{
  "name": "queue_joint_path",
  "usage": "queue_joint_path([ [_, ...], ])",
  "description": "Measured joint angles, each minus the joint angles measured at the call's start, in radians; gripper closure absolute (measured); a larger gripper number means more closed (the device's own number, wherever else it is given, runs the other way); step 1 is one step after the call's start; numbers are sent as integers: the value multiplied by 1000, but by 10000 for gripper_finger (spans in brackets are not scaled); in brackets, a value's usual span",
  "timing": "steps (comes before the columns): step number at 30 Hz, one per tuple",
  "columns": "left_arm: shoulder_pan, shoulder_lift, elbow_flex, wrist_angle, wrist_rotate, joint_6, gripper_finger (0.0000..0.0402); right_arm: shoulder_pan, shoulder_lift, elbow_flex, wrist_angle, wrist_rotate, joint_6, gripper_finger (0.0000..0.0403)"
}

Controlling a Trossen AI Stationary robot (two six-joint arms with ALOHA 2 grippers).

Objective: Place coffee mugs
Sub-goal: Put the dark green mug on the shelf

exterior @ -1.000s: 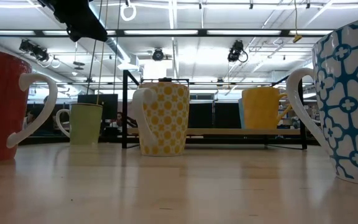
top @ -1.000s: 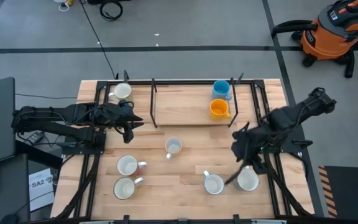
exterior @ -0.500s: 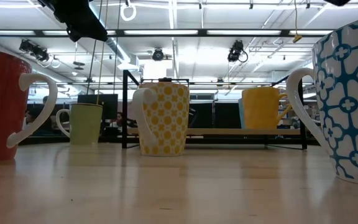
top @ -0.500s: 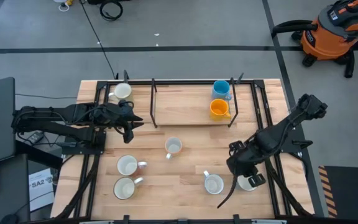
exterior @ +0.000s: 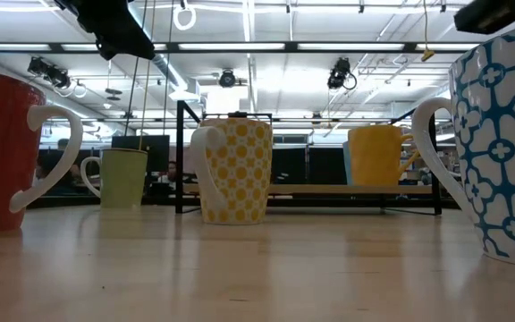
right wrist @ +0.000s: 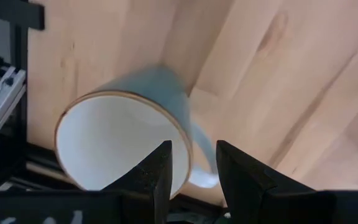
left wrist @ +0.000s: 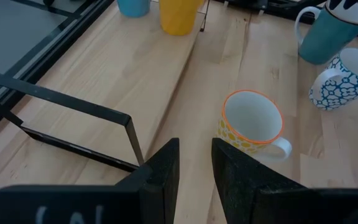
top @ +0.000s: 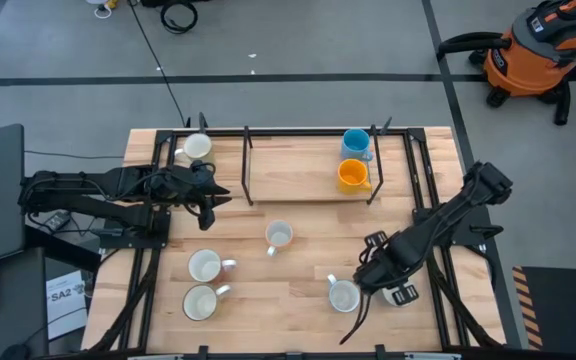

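Wooden table (top: 298, 300): mugs are scattered over the front half, apparently awaiting transfer to the raised board at the back.
Board (top: 293, 172): a low shelf inside a black frame (top: 246, 165); the blue mug (top: 356, 143) and the orange mug (top: 352, 175) are already set there, one just beside the other at the right end, so this is judged to be the target place.
Right gripper (top: 386, 280): lowered over the teal mug (right wrist: 135, 134) at the front right of the table. In the right wrist view its fingers (right wrist: 160, 171) are held slightly apart, still above the mug's rim beside the handle, a stance suited to a wall pinch; nothing is clamped yet.
Patterned mug (top: 344, 296): left just beside the right gripper, handle turned to the back left.
Left gripper (top: 211, 197): parked above the left of the table near the frame's corner, fingers (left wrist: 164, 171) narrowly apart and empty, waiting.
Dotted mug (top: 279, 236): stands alone mid-table, in front of the left gripper.
Other mugs: two white-rimmed mugs (top: 204, 267) at the front left and a pale mug (top: 197, 146) at the back-left corner are untouched.
Progress: two mugs placed, six judged still to be moved.
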State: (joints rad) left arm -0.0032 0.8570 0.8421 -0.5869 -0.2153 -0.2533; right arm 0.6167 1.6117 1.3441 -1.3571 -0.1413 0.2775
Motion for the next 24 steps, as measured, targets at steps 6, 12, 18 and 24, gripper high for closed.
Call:
queue_joint_path([
  [6, 0, 0, 0, 0, 0, 2, 301, 10, 22, 0, -4, -9, 0, 273],
  [12, 0, 0, 0, 0, 0, 3, 301, 13, 24, 0, 1, -8, 0, 273],
  [18, 0, 0, 0, 0, 0, 4, 301, 16, 23, -32, 19, -8, 10, 273],
  [24, 0, 0, 0, 0, 0, 4, 301, 19, 23, -103, 65, -8, 11, 273],
])
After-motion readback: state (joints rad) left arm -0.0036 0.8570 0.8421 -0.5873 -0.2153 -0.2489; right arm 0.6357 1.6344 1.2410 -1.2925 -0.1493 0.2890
